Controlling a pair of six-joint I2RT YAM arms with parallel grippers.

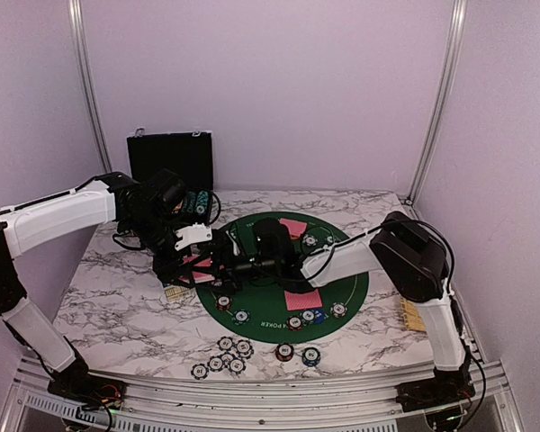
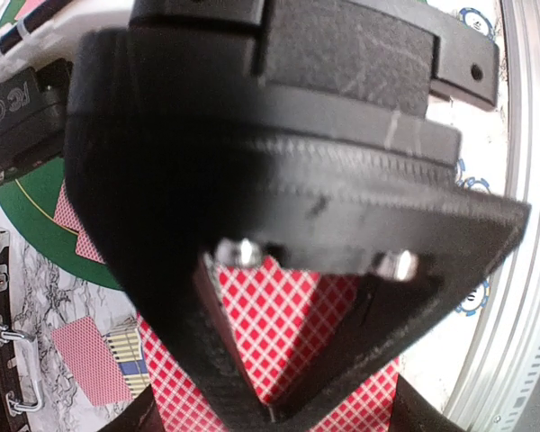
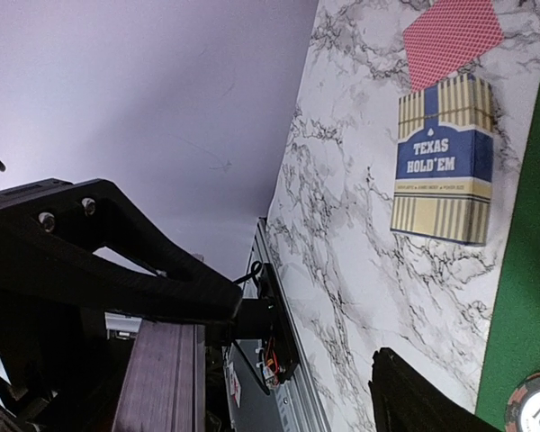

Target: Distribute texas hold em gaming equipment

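Observation:
My left gripper (image 2: pixel 272 407) is shut on a stack of red-backed playing cards (image 2: pixel 288 315), whose diamond backs fill the gap between its fingers. In the top view it hovers at the left edge of the green mat (image 1: pixel 342 288). My right gripper (image 3: pixel 297 346) reaches in from the right toward the same spot and stands open, the stack between its fingers. Single red-backed cards lie on the mat at the far side (image 1: pixel 294 225) and the near side (image 1: pixel 303 300). Poker chips (image 1: pixel 225 355) cluster near the front edge; others (image 1: pixel 294 322) sit on the mat.
A Texas Hold'em card box (image 3: pixel 441 171) lies on the marble beside a loose red card (image 3: pixel 450 31), left of the mat. The black case (image 1: pixel 171 160) stands open at the back left. A woven yellow tray (image 1: pixel 412 315) sits by the right arm.

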